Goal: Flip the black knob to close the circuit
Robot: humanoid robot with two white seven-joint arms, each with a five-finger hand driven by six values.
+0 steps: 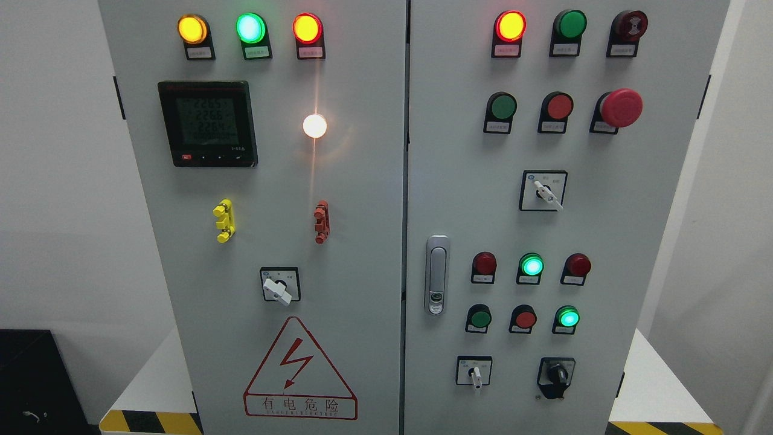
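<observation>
The small black rotary knob (556, 375) sits at the 5 o'clock corner of the grey metal cabinet's right door (604, 229), its handle apparently pointing down. Neither robot hand is in view, so finger state cannot be determined.

No robot hand in the head view, neither arm showing, left or right

Bright, sharp; white lamp (314, 125) glare

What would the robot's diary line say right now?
hands: none in view | black knob: untouched, lower right door | white lamp: lit | stage: before reach
</observation>
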